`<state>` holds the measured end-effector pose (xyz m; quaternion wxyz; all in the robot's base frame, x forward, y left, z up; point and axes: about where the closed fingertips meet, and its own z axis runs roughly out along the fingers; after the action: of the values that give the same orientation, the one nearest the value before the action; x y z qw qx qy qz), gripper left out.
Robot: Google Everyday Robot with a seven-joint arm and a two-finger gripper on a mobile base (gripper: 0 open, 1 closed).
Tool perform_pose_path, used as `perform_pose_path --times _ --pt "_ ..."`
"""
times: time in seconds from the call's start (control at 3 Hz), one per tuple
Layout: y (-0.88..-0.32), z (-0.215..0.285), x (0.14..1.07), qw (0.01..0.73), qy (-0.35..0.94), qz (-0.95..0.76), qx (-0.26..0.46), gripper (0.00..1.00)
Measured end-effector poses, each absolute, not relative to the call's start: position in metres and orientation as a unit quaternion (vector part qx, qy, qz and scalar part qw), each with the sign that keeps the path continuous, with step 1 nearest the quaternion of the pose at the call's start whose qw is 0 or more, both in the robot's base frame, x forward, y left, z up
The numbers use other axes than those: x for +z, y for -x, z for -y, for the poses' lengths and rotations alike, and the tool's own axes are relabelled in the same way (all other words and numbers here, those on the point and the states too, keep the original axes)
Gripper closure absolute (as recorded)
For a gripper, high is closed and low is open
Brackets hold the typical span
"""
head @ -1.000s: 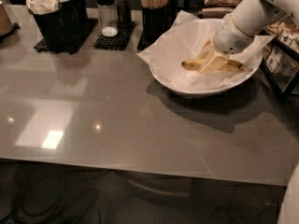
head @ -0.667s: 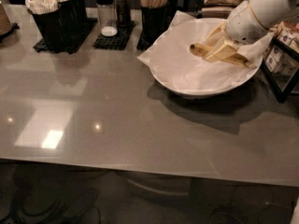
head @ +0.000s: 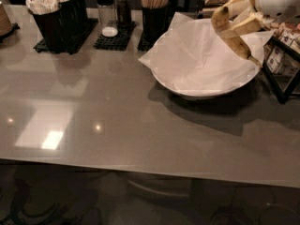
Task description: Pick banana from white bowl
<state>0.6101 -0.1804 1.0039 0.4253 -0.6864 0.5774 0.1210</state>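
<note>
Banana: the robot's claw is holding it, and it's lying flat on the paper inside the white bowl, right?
Not quite. The gripper is holding the banana, but the camera view shows it raised clear of the paper, hanging in the air above the edge of the white bowl.

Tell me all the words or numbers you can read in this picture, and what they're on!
No text here can be read.
Packets in the black rack at the right edge: dark marks, too blurred to read.
White bowl: no writing shows.
Banana: no sticker or label shows.
Gripper, top right above the bowl's far side, jaws shut on the banana: no writing shows.
</note>
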Motion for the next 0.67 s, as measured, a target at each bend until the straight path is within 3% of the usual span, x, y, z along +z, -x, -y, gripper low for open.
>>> perform_pose_path --times 0.67 --pt "-0.5986 0.1664 1.0316 0.446 0.692 -0.549 0.143 1.00"
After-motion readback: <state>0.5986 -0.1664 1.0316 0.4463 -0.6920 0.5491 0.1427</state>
